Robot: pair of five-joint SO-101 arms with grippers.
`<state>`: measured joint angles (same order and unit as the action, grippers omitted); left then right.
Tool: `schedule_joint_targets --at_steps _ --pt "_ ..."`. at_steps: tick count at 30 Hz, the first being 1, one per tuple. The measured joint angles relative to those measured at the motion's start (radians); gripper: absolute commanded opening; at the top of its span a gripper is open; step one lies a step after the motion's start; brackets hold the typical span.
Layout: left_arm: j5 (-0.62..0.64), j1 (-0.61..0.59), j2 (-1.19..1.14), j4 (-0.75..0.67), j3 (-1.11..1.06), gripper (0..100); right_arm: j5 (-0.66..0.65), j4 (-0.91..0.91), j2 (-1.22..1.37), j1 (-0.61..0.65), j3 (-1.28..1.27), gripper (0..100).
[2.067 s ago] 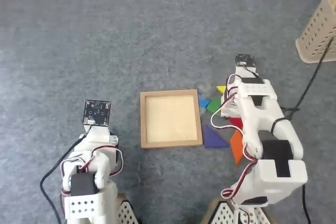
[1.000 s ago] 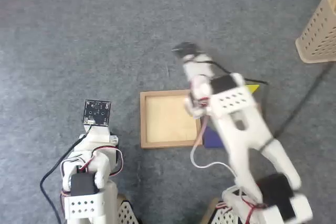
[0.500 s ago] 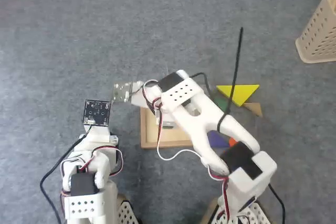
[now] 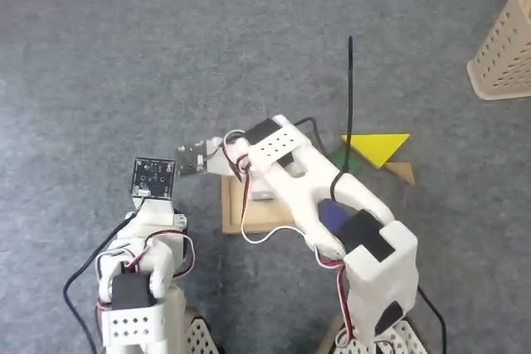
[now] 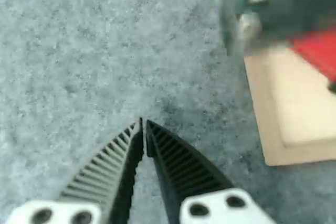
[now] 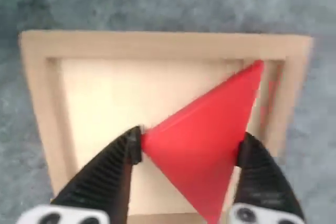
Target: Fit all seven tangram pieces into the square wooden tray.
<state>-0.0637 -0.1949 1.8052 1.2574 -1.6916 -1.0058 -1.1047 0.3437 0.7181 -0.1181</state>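
1. The red triangle (image 6: 202, 142) is sitting clamped between the 2 fingers of the right gripper (image 6: 189, 142), above the floor of the square wooden tray (image 6: 157, 38). 1 corner is reaching over a rim rail. Contact with the wood cannot be told.
2. Compared with 2.1 s ago, the right arm (image 4: 307, 180) is no longer standing over the loose pieces beside the tray. It is now lying across the tray (image 4: 232, 205), which is keeping its place.
3. The yellow triangle (image 4: 377, 148) is now lying uncovered, right of the tray. The purple piece (image 4: 334, 215) is peeking out beside the arm.
4. The left arm (image 4: 145, 242) is holding the same pose. The left gripper (image 5: 143, 124) is hanging over the grey carpet (image 5: 79, 35), jaws pressed together on nothing.
5. The right wrist view is showing the clamp, which the arm is covering in the high view. The left wrist view is catching a tray corner (image 5: 262, 108) with a blurred red patch above it. The high view is adding the loose pieces.
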Motion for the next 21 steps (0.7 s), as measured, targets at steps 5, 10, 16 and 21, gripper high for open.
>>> schedule_joint_targets --at_steps 5,10,16,21 --pt "0.000 0.000 0.000 0.000 0.000 1 0.028 -0.021 0.000 -0.055 0.089 34.0" --pt "0.000 0.000 0.000 0.000 0.000 1 0.031 -0.109 0.000 -0.071 0.147 33.9" --pt "0.000 0.000 0.000 0.000 0.000 1 0.100 -0.190 -0.031 -0.086 0.153 16.6" --pt "0.000 0.000 0.000 0.000 0.000 1 0.359 -0.209 -0.189 -0.100 0.152 2.8"
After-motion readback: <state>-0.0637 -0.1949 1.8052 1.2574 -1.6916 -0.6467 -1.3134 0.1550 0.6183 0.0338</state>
